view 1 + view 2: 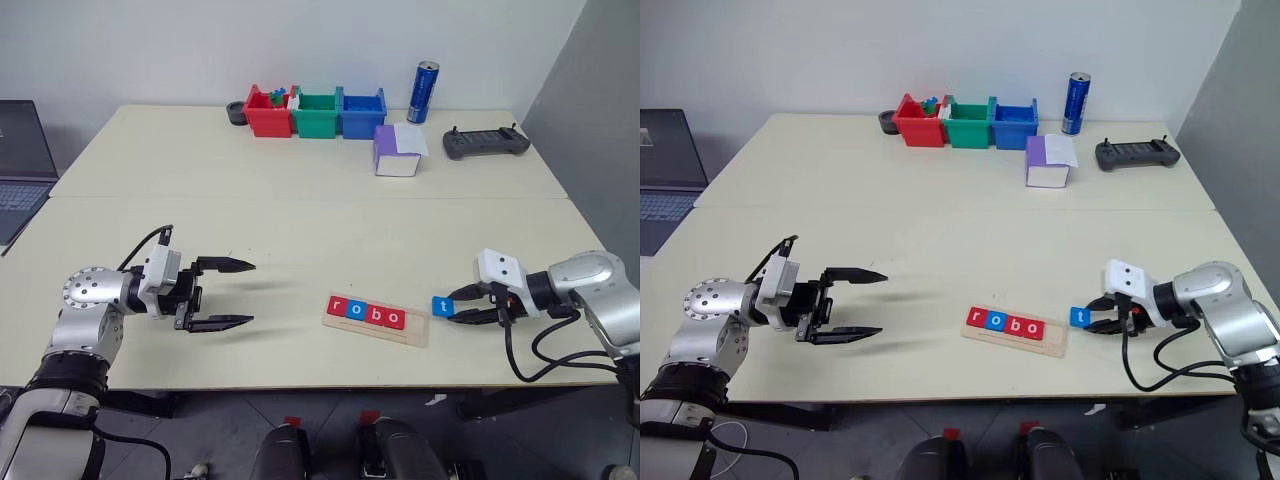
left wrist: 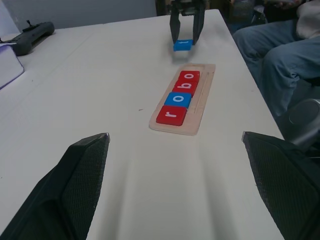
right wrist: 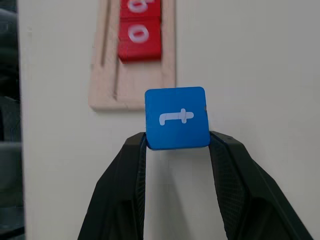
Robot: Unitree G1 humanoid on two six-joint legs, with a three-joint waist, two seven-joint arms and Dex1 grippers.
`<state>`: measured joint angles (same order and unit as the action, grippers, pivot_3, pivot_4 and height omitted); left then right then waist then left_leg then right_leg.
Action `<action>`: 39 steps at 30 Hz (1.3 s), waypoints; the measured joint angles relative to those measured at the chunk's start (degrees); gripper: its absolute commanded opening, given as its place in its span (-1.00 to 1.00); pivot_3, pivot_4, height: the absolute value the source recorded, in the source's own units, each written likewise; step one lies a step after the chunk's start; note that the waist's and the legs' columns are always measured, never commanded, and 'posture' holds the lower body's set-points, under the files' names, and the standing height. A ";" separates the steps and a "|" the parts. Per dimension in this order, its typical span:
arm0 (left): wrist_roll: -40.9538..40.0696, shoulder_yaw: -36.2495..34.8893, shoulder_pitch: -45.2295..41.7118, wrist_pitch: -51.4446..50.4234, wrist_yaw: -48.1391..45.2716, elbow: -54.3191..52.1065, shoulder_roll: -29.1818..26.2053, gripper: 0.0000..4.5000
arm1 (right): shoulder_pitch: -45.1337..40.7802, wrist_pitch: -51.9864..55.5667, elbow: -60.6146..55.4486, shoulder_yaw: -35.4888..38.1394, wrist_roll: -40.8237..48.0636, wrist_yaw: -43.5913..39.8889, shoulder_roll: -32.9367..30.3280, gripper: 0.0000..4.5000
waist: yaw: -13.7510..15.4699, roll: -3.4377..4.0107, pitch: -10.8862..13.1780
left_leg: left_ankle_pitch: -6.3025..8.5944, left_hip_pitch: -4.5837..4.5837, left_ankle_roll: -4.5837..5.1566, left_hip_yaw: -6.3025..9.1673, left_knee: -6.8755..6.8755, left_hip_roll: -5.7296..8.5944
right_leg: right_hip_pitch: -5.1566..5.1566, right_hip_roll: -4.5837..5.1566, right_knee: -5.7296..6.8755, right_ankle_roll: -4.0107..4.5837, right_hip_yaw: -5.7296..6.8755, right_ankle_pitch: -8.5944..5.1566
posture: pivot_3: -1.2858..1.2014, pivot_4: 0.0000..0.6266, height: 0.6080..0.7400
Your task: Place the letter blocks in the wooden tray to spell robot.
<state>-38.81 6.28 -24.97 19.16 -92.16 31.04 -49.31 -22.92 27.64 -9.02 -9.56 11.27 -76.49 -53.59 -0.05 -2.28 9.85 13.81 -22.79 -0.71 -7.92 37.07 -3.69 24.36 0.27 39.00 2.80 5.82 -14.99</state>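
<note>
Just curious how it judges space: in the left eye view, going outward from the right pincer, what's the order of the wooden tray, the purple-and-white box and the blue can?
From the right pincer:
1. Wooden tray, just beside it, at the table's near edge.
2. Purple-and-white box, farther back.
3. Blue can, at the far edge.

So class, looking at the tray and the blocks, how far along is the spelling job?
Done: four blocks, r, o, b, o, sit in the tray. In hand: the right gripper is shut on the blue t block, held beside the tray's empty end. Left: setting the t into the last slot. The left gripper is open, holding nothing.
</note>
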 measured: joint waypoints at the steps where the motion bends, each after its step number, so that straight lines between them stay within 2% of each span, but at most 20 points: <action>1: 0.03 0.00 0.07 0.00 0.00 0.00 0.01 1.00 | 0.04 2.22 -2.74 -0.01 0.79 0.68 -0.02 -0.35 | 0.02 0.00 0.00 | 0.00 -0.01 0.00 0.00 0.01 0.00 | 0.00 0.01 -0.01 0.00 0.00 0.00 | 0.03 -0.52 1.00; 4: 0.16 0.00 0.04 0.00 0.00 -0.02 0.01 1.00 | 0.05 6.83 -7.43 -0.76 1.17 2.52 -0.40 -0.35 | 0.04 -0.01 0.00 | 0.01 -0.02 0.01 0.01 0.01 0.02 | -0.01 0.03 -0.03 0.00 0.01 0.00 | 0.03 -0.52 1.00; 12: 0.49 0.01 -0.11 -0.01 0.00 -0.02 0.17 1.00 | 0.31 12.47 -8.64 -5.21 0.10 5.86 -0.12 -0.35 | -0.05 -0.01 0.00 | 0.00 -0.02 0.01 0.00 -0.01 0.02 | 0.02 0.01 -0.02 0.03 0.02 -0.02 | 0.03 -0.52 1.00; 31: 0.91 0.00 -0.10 0.14 0.00 -0.01 0.25 1.00 | -3.28 11.65 -6.79 -11.88 -4.28 8.97 2.18 -0.35 | -0.07 -0.01 0.00 | 0.00 -0.04 0.01 0.00 0.00 0.02 | 0.02 0.01 -0.01 0.02 0.03 -0.02 | 0.03 -0.52 1.00; 39: 0.94 -0.37 0.12 0.20 0.00 -0.01 0.25 1.00 | -4.28 12.29 -6.55 -12.33 -4.98 8.98 2.82 -0.35 | -0.09 -0.01 0.00 | 0.00 -0.03 0.01 -0.01 0.00 0.02 | 0.02 0.01 -0.01 0.03 0.02 -0.02 | 0.03 -0.52 1.00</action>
<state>-37.87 5.91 -24.85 19.36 -92.16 31.02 -49.07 -27.19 39.93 -15.57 -21.89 6.29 -67.52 -50.78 -0.14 -2.29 9.85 13.81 -22.82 -0.71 -7.93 37.07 -3.67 24.39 0.29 38.99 2.82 5.84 -15.01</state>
